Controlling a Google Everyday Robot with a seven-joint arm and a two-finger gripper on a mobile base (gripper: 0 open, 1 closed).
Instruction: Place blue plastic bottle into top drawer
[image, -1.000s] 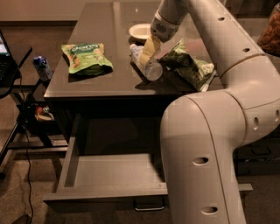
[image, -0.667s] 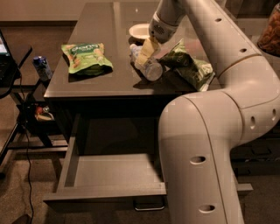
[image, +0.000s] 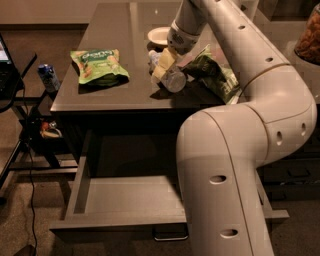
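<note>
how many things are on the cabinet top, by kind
snack bags: 2 (light green bag, dark green bag)
bottles: 1 (blue plastic bottle, with the gripper right at it)
bowls: 1 (white bowl)
total: 4

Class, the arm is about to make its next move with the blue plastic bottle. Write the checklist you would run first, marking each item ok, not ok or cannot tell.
1. Top drawer pulled open: ok.
2. Room on the drawer floor: ok where visible; the arm hides its right side.
3. Gripper at the blue plastic bottle: ok, it is down on the bottle.
4. Firm grasp: cannot tell.
5. Bottle lifted off the cabinet top: not ok, it lies on its side there.
6. Bottle apart from the dark green bag: cannot tell; the bag lies right beside it.
</note>
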